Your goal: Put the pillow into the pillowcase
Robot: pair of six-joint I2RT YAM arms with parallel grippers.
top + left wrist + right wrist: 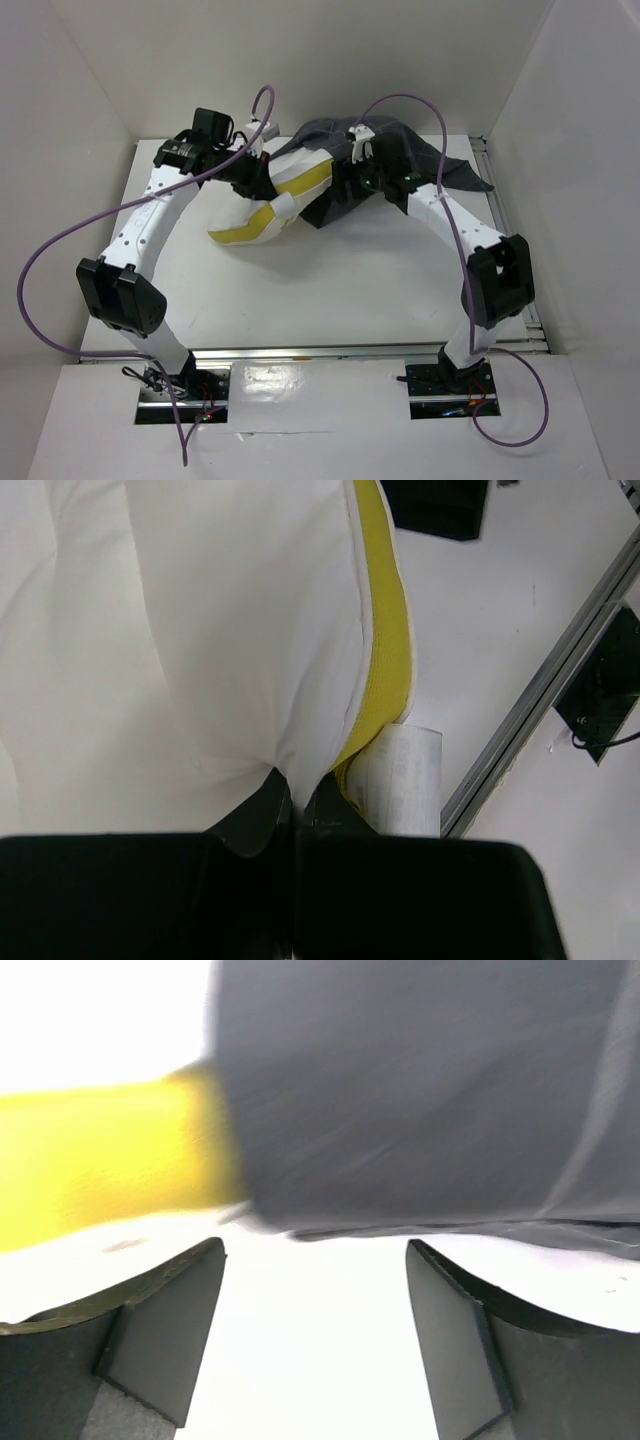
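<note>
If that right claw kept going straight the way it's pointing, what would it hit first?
Most likely the pillowcase: its dark edge lies straight ahead of the open right gripper. The yellow band of the pillow sits off to the left. The view is blurred, so depth is unclear.

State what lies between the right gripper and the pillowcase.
Nothing: the right wrist view shows only bare white surface between the right gripper and pillowcase.
</note>
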